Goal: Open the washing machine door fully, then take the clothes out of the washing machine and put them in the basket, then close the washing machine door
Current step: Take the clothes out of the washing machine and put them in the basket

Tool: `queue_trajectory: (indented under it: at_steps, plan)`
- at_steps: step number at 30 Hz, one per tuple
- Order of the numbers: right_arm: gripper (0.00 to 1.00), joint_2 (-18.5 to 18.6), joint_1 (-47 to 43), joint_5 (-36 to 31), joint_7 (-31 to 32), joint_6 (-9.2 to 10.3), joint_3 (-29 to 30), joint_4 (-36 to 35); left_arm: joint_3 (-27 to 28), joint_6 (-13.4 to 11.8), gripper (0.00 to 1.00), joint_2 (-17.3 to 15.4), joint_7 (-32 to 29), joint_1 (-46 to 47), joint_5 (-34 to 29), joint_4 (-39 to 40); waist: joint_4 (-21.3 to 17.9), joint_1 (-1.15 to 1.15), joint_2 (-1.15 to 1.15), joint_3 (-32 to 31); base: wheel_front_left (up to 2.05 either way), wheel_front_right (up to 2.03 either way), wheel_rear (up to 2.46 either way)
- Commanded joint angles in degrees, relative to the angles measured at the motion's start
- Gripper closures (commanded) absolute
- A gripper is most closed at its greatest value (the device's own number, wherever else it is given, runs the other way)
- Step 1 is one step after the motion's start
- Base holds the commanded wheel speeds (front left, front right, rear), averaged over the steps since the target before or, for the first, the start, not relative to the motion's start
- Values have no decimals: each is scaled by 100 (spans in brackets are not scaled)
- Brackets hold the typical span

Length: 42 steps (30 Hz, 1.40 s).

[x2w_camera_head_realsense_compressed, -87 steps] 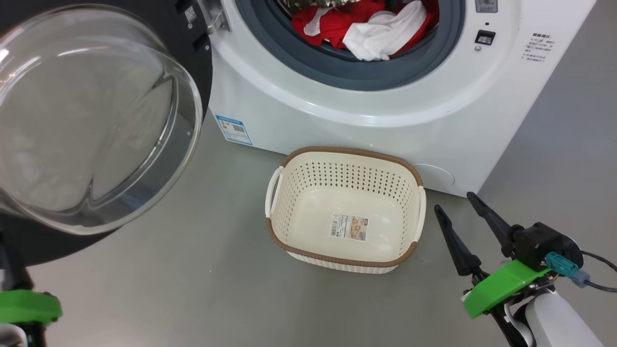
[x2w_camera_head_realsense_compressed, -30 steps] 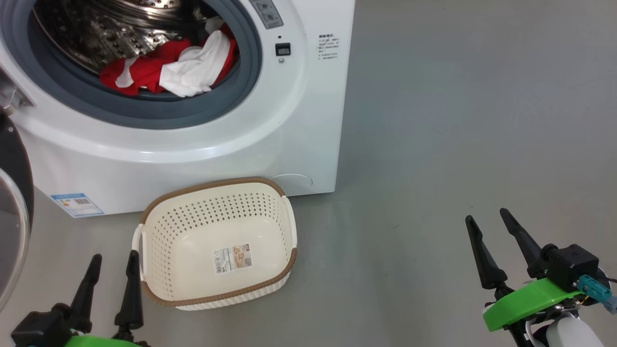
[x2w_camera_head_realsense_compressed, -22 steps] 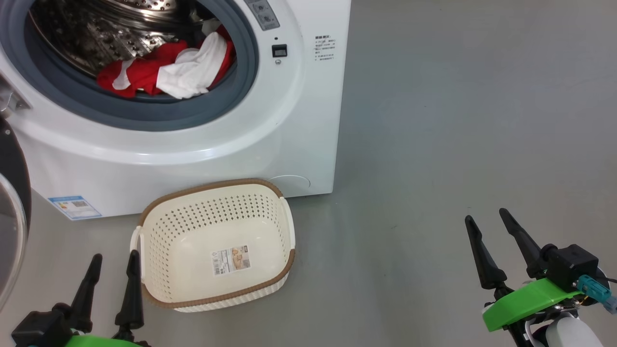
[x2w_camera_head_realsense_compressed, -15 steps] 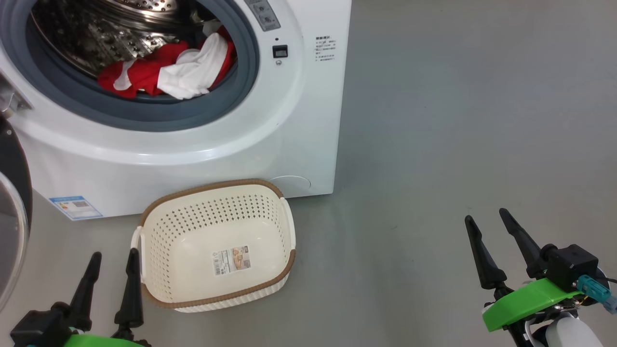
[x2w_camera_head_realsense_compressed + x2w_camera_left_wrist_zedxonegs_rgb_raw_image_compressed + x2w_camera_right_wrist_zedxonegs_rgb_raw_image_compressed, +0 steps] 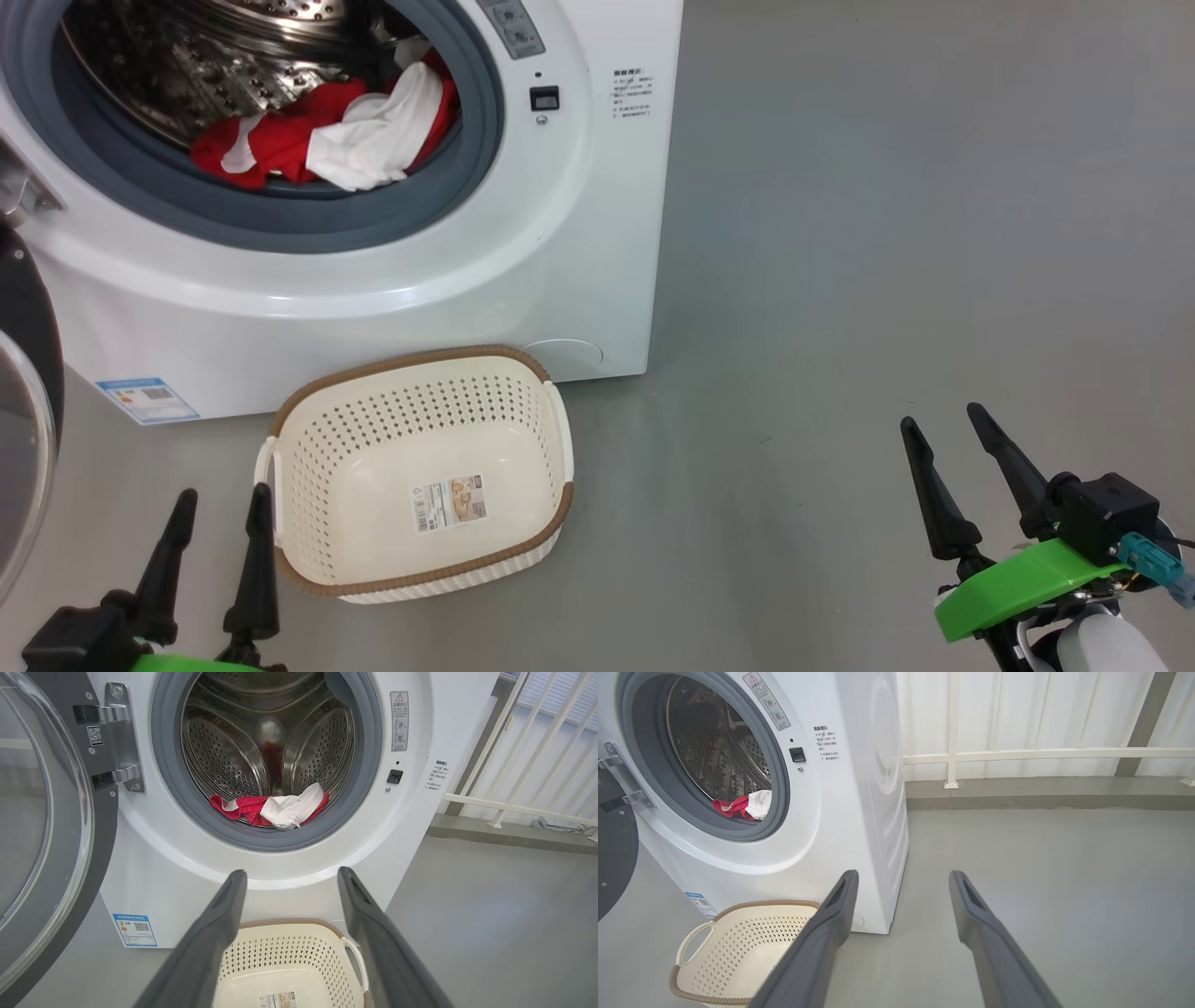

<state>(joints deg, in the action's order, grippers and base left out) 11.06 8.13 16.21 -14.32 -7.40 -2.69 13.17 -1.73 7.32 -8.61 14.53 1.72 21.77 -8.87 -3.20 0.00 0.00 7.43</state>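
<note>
The white washing machine [image 5: 392, 280] [image 5: 411, 826] [image 5: 859, 788] stands with its door [image 5: 23, 448] [image 5: 42, 826] [image 5: 614, 858] swung wide to the left. Red and white clothes [image 5: 327, 135] [image 5: 273, 808] [image 5: 745, 804] lie at the front lip of the steel drum. On the floor just before the machine sits the cream basket [image 5: 280, 425] [image 5: 243, 959] [image 5: 691, 961], with nothing in it but its label. My left gripper [image 5: 221, 492] [image 5: 289, 877] hangs open beside the basket's left handle. Far to the right, over bare floor, my right gripper [image 5: 940, 417] [image 5: 901, 877] is open too.
Grey floor [image 5: 887, 233] stretches to the right of the machine. A white railing [image 5: 1041, 753] and a low kerb [image 5: 1041, 795] run along the back wall behind it.
The camera swung right since the earliest frame, so the machine and basket sit further left and the left gripper came into view. Over the last second nothing has visibly moved.
</note>
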Motion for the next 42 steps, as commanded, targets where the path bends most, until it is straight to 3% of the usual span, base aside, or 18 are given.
queue_trajectory:
  at_steps: [1,14,30,42]
  plan:
    - [0,50,-23,-88,-68,-9,-84,-151,213,16,0,-95,47,49,-29,156,-1,0,0,3,0,0,0]
    - [0,45,-2,-96,-68,-9,-90,-148,180,16,0,-132,47,107,66,180,2,0,0,25,9,-9,0]
    - [0,33,43,-93,-68,-9,-126,-146,279,16,0,-128,47,205,58,58,4,0,0,101,112,-114,3]
    - [0,38,59,-104,-68,-9,-131,-148,276,16,0,-99,47,235,-37,36,47,0,0,126,15,-15,0]
